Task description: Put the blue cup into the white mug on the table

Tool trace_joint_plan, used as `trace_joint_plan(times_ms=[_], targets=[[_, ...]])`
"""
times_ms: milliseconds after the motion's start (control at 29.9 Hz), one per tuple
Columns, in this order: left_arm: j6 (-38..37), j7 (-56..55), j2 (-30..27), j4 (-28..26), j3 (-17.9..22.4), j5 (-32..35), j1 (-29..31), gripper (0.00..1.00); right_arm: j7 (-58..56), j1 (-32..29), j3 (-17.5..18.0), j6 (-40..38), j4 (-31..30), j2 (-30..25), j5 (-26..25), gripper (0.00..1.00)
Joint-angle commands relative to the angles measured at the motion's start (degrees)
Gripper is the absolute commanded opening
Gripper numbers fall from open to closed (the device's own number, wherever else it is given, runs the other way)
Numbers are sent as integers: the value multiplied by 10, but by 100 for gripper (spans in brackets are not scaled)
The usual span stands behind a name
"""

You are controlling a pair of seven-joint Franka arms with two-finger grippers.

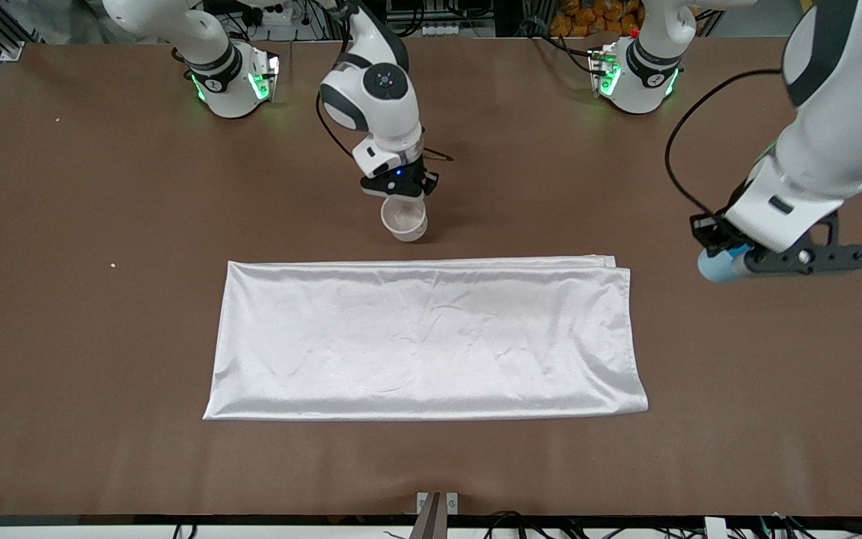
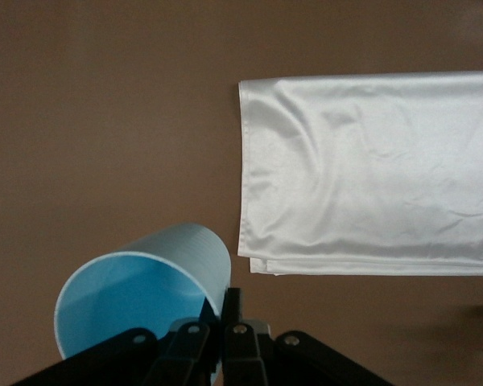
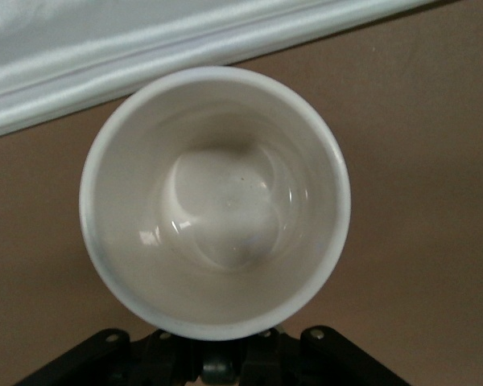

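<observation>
The white mug (image 1: 405, 218) is held upright above the brown table (image 1: 102, 299), just farther from the front camera than the white cloth. My right gripper (image 1: 401, 196) is shut on its rim. In the right wrist view the mug (image 3: 217, 201) is empty, and the gripper (image 3: 223, 354) pinches its wall at the rim. My left gripper (image 1: 726, 258) is shut on the wall of the blue cup (image 1: 714, 266) and holds it tilted on its side over the table's left-arm end. The left wrist view shows the cup (image 2: 137, 297) and gripper (image 2: 223, 301).
A folded white satin cloth (image 1: 423, 337) lies flat in the middle of the table, between the mug and the front camera. It also shows in the left wrist view (image 2: 370, 169) and the right wrist view (image 3: 105, 40). Both arm bases stand along the table's edge farthest from the camera.
</observation>
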Motion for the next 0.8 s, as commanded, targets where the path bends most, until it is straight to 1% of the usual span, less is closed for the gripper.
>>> trace_joint_plan(times_ms=[0, 234, 434, 701, 735, 768], targets=[[-10, -3, -28, -15, -3, -21, 2, 0, 36, 23, -6, 4, -23, -21, -2, 0], [-33, -2, -35, -15, -7, -24, -1, 0, 66, 39, -6, 4, -24, -19, -9, 0], [-47, 1, -35, -17, -8, -26, 1, 0, 93, 41, -6, 4, -24, -12, -33, 0], [-51, 2, -36, -17, -9, -26, -4, 0, 109, 43, -6, 4, -24, -5, -44, 0], [-51, 2, -37, -17, -9, -26, -4, 0, 109, 43, -6, 4, -24, -5, -44, 1], [-51, 2, -37, -17, -9, -26, -4, 0, 109, 43, -6, 4, -24, -5, -44, 5]])
